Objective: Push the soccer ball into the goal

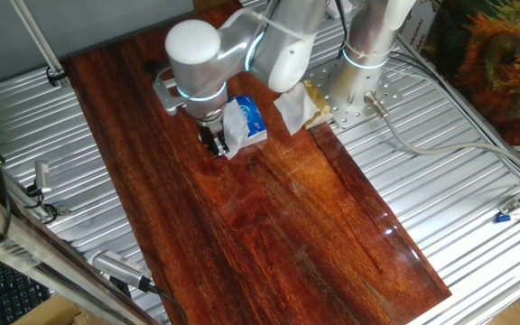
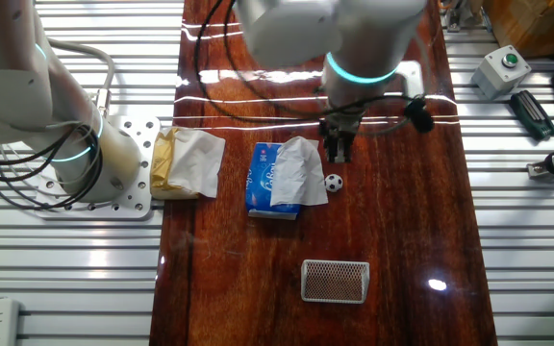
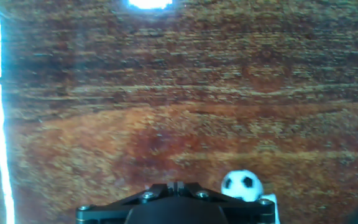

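The soccer ball [image 2: 333, 183] is a tiny white ball with black patches on the wooden board, right beside the tissue of the blue packet. My gripper [image 2: 339, 151] points down just behind the ball and is shut and empty. The goal [image 2: 335, 281], a small white-grey frame with mesh, stands further along the board on the ball's other side. In the hand view the ball [image 3: 242, 185] sits at the lower right, close beside my shut gripper [image 3: 178, 185]. In the first fixed view my gripper [image 1: 213, 144] stands next to the packet, and the ball and goal are hidden there.
A blue packet [image 2: 261, 181] with white tissue [image 2: 296, 171] lies left of the ball, and shows in the first fixed view too [image 1: 247, 120]. Crumpled white-and-tan paper [image 2: 187, 161] lies by the arm's base plate [image 2: 128, 192]. Ribbed metal table surrounds the board [image 2: 392, 240].
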Controlling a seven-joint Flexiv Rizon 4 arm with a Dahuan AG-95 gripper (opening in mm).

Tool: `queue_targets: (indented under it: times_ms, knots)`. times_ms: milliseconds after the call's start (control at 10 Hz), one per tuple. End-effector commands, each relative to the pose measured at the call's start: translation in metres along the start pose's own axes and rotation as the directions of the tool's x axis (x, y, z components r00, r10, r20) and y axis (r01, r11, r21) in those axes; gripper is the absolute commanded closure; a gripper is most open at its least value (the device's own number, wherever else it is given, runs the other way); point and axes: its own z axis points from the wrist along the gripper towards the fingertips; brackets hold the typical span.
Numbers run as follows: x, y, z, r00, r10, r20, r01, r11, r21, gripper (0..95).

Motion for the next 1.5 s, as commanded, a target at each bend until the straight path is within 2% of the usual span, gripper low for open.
queue_targets:
  times_ms: [100, 200, 300, 600, 700, 800, 900, 1100, 1400, 1500]
  knots:
    - [0.004, -0.005, -0.001, 1.000, -0.009, 0.005, 0.009, 1.000, -0.001, 76.0]
    - [0.009, -0.010, 0.000, 1.000, -0.013, 0.015, 0.013, 1.000, 0.002, 76.0]
    - [0.008, -0.010, 0.003, 1.000, -0.005, 0.029, 0.005, 1.000, -0.001, 76.0]
    - [0.001, -0.011, 0.006, 0.999, -0.017, 0.041, 0.017, 1.000, 0.001, 76.0]
    - [-0.007, -0.014, 0.001, 0.999, -0.011, -0.037, 0.009, 0.999, -0.031, 76.0]
    - [-0.011, -0.015, -0.003, 1.000, -0.017, 0.001, 0.017, 1.000, -0.020, 76.0]
    - [-0.013, -0.016, -0.005, 1.000, -0.030, 0.011, 0.030, 0.999, -0.013, 76.0]
    - [-0.016, -0.017, -0.012, 0.999, -0.035, 0.023, 0.036, 0.999, -0.015, 76.0]
    - [-0.016, -0.018, -0.012, 0.999, -0.036, 0.030, 0.036, 0.999, -0.016, 76.0]
    - [-0.016, -0.017, -0.012, 0.999, -0.033, 0.028, 0.034, 0.999, -0.019, 95.0]
